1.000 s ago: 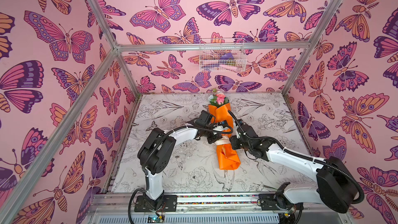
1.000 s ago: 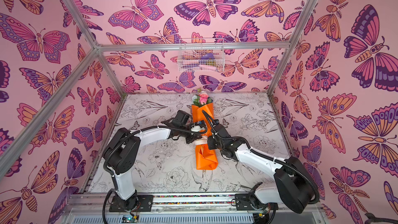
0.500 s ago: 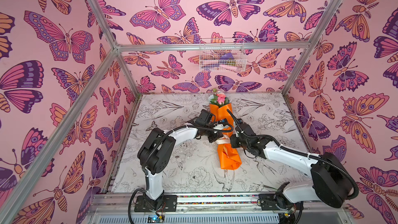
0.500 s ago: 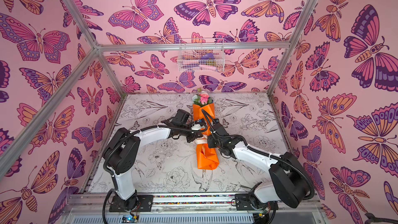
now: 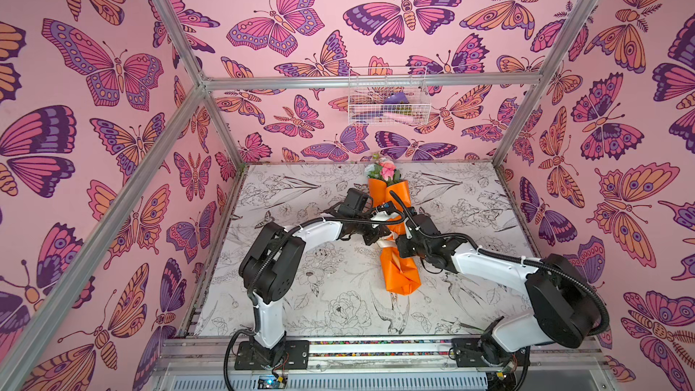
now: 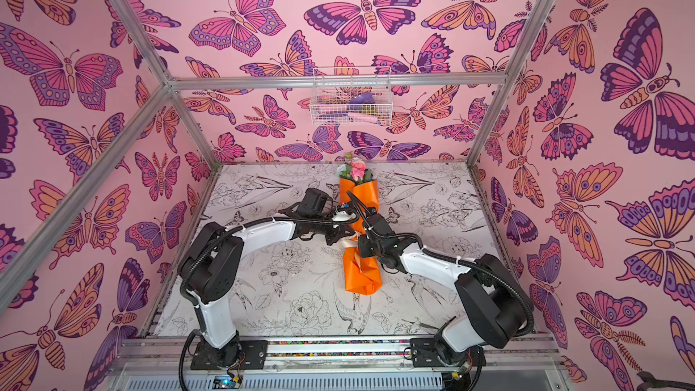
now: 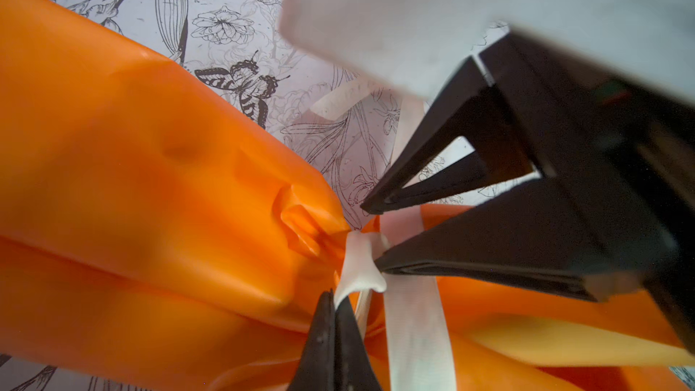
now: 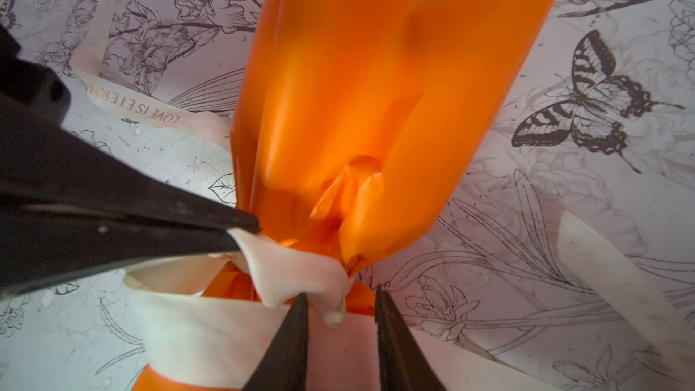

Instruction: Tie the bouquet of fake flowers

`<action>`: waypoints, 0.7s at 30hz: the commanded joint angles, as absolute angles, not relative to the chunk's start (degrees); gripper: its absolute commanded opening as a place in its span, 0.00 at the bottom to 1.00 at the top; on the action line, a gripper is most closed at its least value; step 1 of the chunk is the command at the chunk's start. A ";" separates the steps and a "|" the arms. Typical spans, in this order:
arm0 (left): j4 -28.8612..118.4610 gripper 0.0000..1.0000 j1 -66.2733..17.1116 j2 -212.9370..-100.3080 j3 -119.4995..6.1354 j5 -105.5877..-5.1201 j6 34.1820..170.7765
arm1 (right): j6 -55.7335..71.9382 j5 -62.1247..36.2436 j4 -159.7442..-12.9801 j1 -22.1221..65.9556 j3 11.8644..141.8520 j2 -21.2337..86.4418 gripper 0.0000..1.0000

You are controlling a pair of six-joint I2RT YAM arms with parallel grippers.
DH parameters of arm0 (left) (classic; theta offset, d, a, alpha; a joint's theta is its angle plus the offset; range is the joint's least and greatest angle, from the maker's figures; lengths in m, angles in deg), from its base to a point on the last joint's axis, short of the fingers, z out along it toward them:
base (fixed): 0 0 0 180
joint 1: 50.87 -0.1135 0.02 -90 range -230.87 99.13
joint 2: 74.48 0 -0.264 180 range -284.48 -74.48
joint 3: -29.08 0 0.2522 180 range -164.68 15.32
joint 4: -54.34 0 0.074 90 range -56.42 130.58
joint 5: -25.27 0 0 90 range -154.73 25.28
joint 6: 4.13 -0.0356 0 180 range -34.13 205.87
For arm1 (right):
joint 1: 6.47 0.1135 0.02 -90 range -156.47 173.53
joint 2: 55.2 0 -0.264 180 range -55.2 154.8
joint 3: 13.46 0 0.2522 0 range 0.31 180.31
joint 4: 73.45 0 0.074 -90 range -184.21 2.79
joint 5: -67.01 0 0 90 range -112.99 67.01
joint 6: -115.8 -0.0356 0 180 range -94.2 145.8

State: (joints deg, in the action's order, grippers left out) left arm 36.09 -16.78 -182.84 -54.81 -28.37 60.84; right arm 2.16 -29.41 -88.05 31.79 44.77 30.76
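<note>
Bouquet of fake flowers (image 5: 400, 272) bound at waist with ribbon (image 8: 210, 329). Left gripper (image 7: 333, 295) clamped on ribbon end. Right gripper (image 8: 340, 295), jaws parted, nudged closer over knot (image 8: 297, 276); tightening likely next.

Both top views look down from high in front; both wrist views sit close over the cream fabric ribbon (image 8: 297, 276) knotting the orange paper-wrapped bouquet (image 8: 376, 88).

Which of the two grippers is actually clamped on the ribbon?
The left gripper: its jaws are shut on the cream ribbon. The right gripper has its jaws standing apart, clamping nothing.
</note>
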 commanded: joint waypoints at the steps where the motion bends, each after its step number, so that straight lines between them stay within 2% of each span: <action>1: 36.94 0.01 -17.15 -182.13 -54.11 -26.27 61.37 | 4.26 -30.75 -85.76 32.47 46.96 31.87 0.33; 5: 36.92 0.01 -17.43 -182.47 -54.03 -26.40 61.64 | 6.04 -33.29 -85.24 34.04 47.02 31.95 0.42; 10: 36.91 0.01 -17.59 -182.48 -54.16 -26.23 61.93 | 6.96 -35.42 -84.93 35.34 46.80 32.03 0.47; 14: 36.92 0.01 -17.66 -182.19 -53.82 -25.44 61.98 | 6.03 -39.32 -85.40 35.37 47.50 33.10 0.45; 18: 36.96 0.03 -17.65 -181.96 -53.31 -25.03 62.05 | 6.29 -39.26 -82.40 35.37 47.24 33.33 0.42; 21: 37.05 0.07 -17.69 -181.89 -52.88 -24.48 62.36 | 6.22 -39.31 -80.36 35.33 47.37 33.76 0.37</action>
